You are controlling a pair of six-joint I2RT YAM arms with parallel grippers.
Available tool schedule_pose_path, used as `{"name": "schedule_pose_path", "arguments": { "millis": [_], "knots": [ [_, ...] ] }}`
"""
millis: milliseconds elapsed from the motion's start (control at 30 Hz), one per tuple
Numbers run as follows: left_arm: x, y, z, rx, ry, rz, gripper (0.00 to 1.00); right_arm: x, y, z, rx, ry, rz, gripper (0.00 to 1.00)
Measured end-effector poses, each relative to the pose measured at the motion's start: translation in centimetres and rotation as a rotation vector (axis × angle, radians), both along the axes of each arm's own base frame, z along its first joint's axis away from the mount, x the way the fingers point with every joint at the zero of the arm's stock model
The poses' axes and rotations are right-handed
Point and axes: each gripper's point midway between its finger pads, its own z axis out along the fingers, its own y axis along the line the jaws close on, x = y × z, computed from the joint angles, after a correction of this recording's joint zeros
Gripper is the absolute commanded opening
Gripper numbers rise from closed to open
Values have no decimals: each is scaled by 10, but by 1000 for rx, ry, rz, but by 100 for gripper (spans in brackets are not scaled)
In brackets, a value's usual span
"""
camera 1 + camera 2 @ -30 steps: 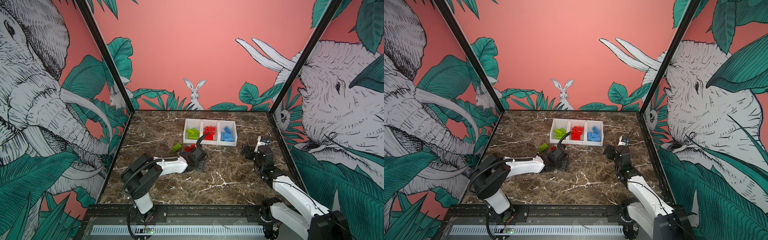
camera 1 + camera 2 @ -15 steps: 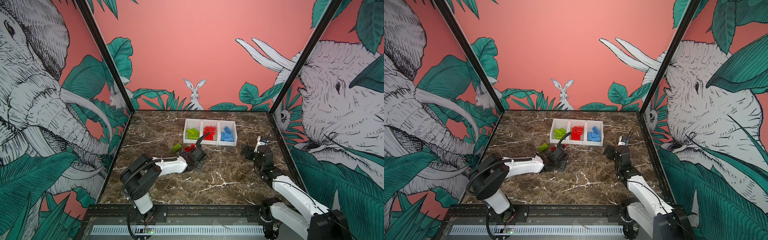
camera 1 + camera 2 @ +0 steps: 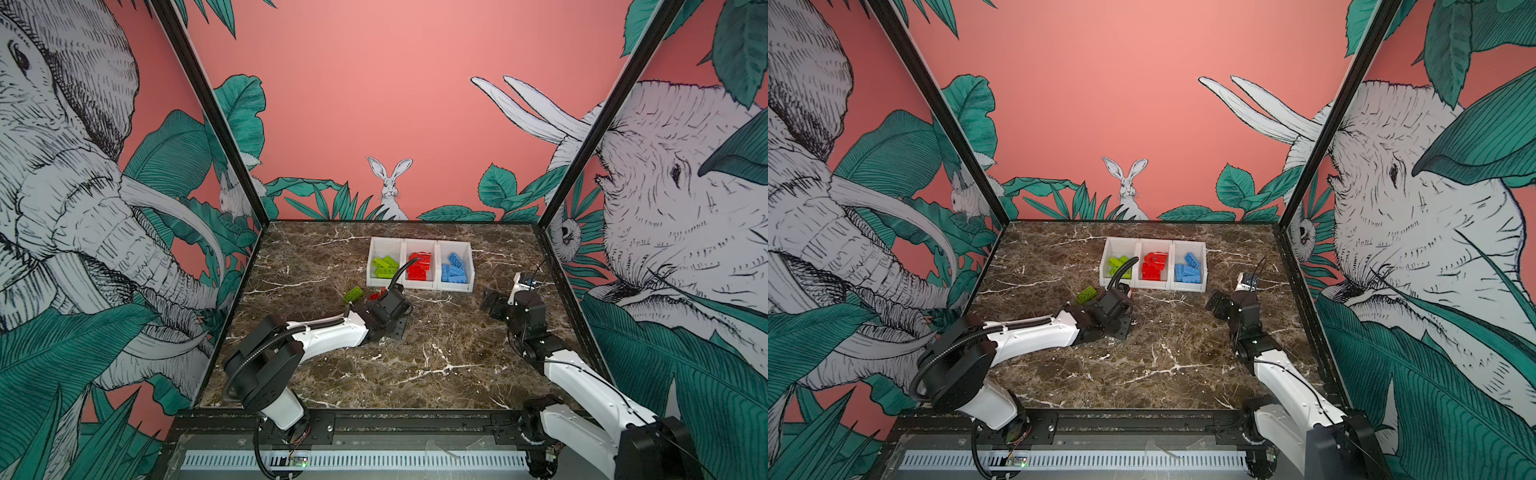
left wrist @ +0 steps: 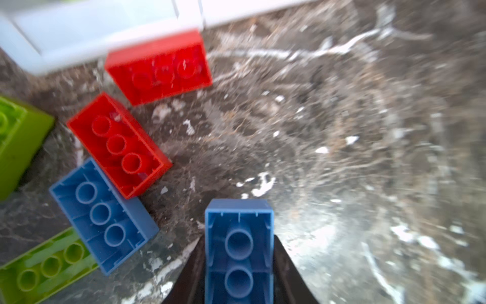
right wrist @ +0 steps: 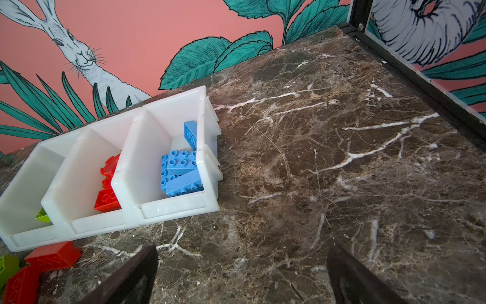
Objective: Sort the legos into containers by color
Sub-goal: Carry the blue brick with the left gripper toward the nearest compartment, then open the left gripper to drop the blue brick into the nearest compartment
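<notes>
My left gripper (image 4: 238, 265) clamped the small hollow blue plastic brick (image 4: 238, 223) across its smooth long sides; light, rigid, probably slippery.

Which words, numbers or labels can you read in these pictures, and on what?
No readable text anywhere.
Studs of the blue legos in the containers: any embossing is too small to read.
The blue brick and red bricks in the left wrist view show their undersides: no marks.

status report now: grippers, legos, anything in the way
Left gripper shut on a blue brick. Right gripper open, empty. At least five loose bricks beside the containers. Nothing seen blocking the blue bin.
</notes>
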Motion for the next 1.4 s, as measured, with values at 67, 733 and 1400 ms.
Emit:
{"name": "schedule_pose_path", "arguments": {
  "millis": [67, 733, 1400],
  "knots": [
    [6, -10, 21, -36, -33, -19, 29, 0, 0, -2, -1, 6, 0, 98],
    [108, -166, 100, -113, -345, -336, 28, -1, -3, -6, -27, 22, -4, 98],
    [159, -225, 81, -110, -406, -372, 30, 0, -4, -13, -65, 40, 4, 98]
  ]
}}
